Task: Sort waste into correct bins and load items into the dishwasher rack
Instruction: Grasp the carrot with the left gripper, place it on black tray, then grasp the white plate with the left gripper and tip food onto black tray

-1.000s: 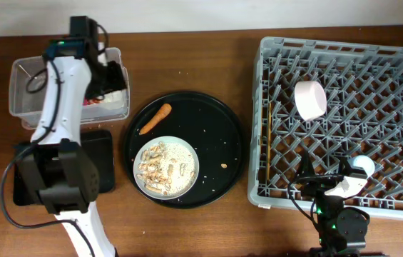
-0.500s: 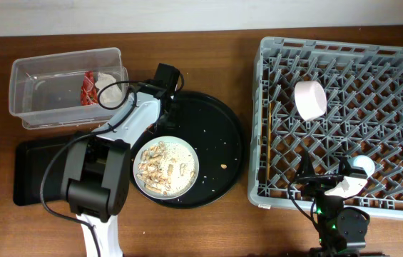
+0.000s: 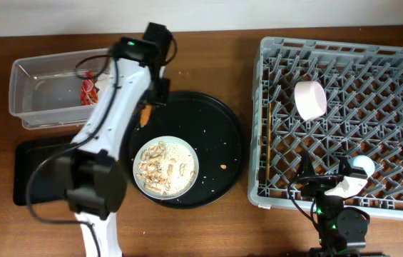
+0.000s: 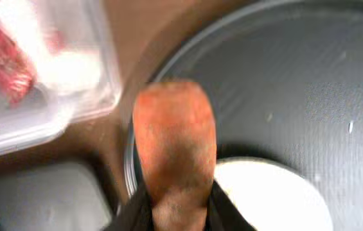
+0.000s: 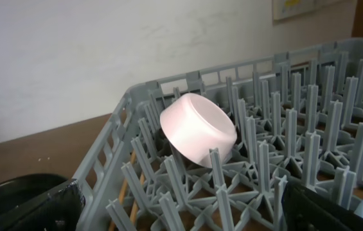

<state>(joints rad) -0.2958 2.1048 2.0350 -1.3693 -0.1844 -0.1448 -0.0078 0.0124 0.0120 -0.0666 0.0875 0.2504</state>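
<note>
One orange piece (image 4: 171, 144), grasped by the left hand (image 4: 175, 208), hangs between clear tub (image 3: 37, 89) and round tray (image 3: 215, 132).

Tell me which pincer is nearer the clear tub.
Left. The left pincer, gripping an orange food piece, hangs just right of the clear tub, at the round tray's rim. The right pincer is far off, over the rack's near edge.

Tray: big round black tray (image 3: 224, 121) sitting mid-table, rim running all round.
Table: brown wood tabletop (image 3: 201, 61) lying under everything.
Wall: pale wall (image 3: 201, 14) running along table's far edge.
Sign: paper sign (image 5: 297, 6) hanging on wall, mostly cut off by frame edge.
</note>
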